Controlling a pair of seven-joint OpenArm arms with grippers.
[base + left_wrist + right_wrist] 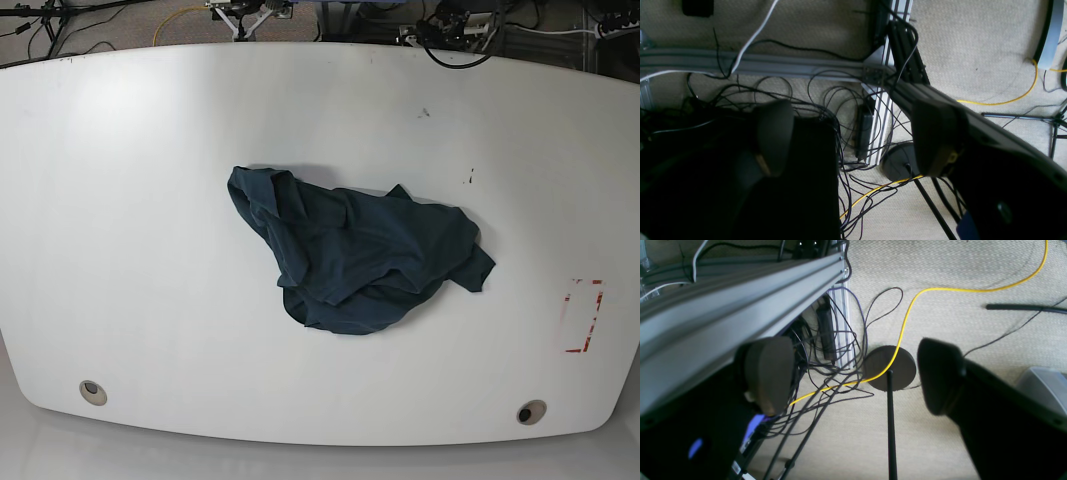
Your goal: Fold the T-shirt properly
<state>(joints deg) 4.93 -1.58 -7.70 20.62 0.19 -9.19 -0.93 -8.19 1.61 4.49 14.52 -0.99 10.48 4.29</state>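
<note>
Soft matt cloth is seen in the T-shirt (pixel 355 255), creased and rumpled near the middle of the tabletop (pixel 130 200), whose surface is shown smooth and white with a faint sheen. Matt dark pads are presented on the left gripper (pixel 853 140) and the right gripper (pixel 853 373). Brushed grey metal is shown in the rail (pixel 723 306), ridged along its length. Rough woven carpet (pixel 957 270) is seen beneath a glossy yellow cable (pixel 907 316).
</note>
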